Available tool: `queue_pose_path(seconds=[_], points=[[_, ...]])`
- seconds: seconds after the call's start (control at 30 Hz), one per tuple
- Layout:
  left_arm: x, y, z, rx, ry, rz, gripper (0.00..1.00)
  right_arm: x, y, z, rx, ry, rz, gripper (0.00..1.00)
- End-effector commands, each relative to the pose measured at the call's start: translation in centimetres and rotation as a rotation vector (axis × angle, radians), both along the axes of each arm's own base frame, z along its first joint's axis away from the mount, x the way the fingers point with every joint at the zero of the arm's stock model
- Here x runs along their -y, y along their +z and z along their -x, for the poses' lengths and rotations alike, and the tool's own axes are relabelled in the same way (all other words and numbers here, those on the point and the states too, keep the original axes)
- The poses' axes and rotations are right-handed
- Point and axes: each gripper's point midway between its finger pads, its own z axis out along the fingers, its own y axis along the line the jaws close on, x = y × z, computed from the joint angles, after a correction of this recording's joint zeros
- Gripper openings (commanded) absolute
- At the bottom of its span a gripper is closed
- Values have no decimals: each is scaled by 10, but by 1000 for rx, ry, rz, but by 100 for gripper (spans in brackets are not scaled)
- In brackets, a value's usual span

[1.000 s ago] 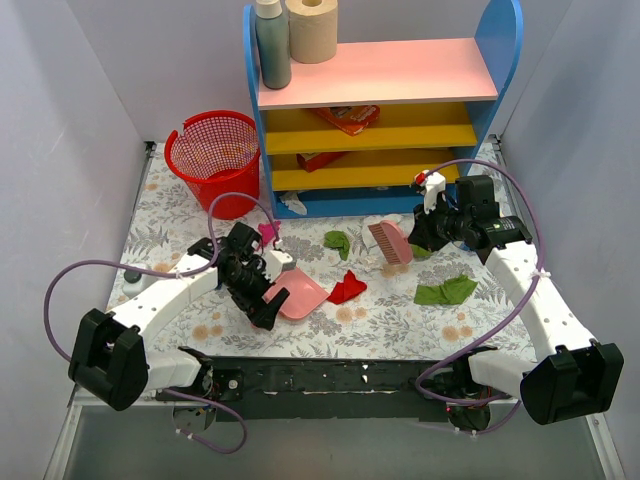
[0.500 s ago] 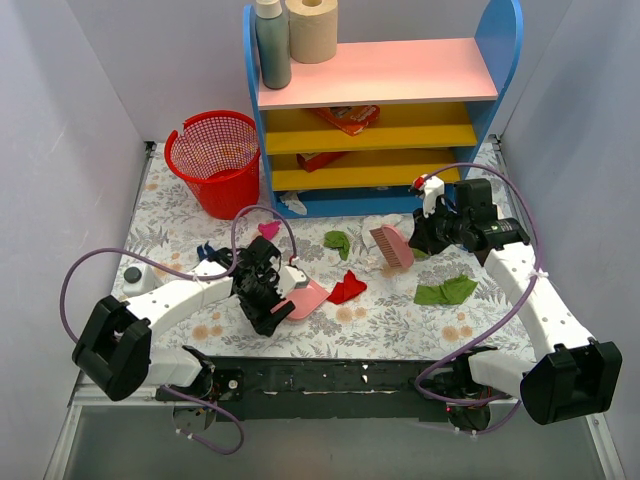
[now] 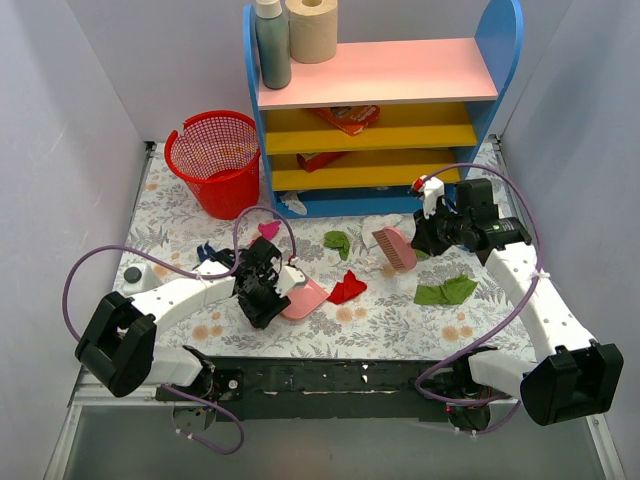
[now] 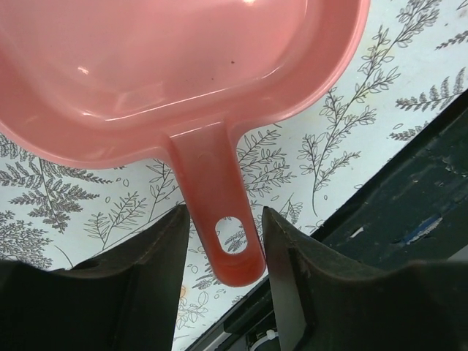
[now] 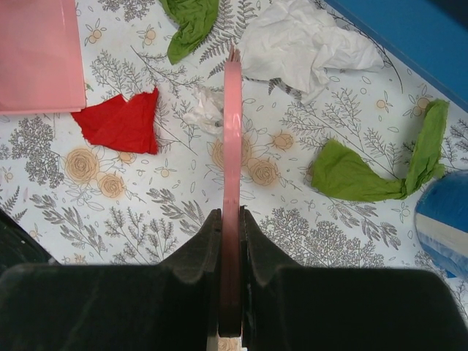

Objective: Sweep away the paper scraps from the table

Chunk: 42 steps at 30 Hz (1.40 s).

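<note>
Paper scraps lie on the table [image 3: 380, 320]: a red one [image 3: 347, 290] [image 5: 121, 121], three green ones [image 3: 337, 242] [image 3: 445, 291], a white one [image 5: 303, 40], a magenta one [image 3: 268, 229] and a dark blue one [image 3: 207, 251]. A pink dustpan [image 3: 303, 298] [image 4: 183, 66] lies left of the red scrap. My left gripper [image 3: 268, 298] [image 4: 223, 212] is open; its jaws closely flank the dustpan handle [image 4: 216, 183], with slivers of cloth showing on both sides. My right gripper [image 3: 425, 235] [image 5: 231, 216] is shut on a pink brush [image 3: 390, 245] [image 5: 232, 131] standing over the scraps.
A red mesh basket [image 3: 215, 160] stands at the back left. The blue, pink and yellow shelf unit [image 3: 380, 110] fills the back, with a white scrap [image 3: 292, 204] at its foot. A dark rail [image 3: 330, 380] runs along the near edge.
My left gripper has come down at the dustpan and its jaws have narrowed around the handle. The right arm and brush have barely moved.
</note>
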Motion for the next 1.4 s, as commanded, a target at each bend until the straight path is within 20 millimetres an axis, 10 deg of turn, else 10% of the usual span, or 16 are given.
queue_pose_path(seconds=[0.0, 0.63, 0.87, 1.37], points=[[-5, -5, 2, 22, -12, -9, 43, 2, 34, -4, 95, 13, 8, 1], [6, -12, -6, 53, -23, 41, 35, 29, 43, -5, 83, -48, 150, 1], [13, -9, -9, 58, -19, 71, 47, 41, 40, 9, 69, -54, 210, 1], [12, -1, -7, 33, -46, 56, 13, 93, 42, 23, 50, -153, 461, 1]])
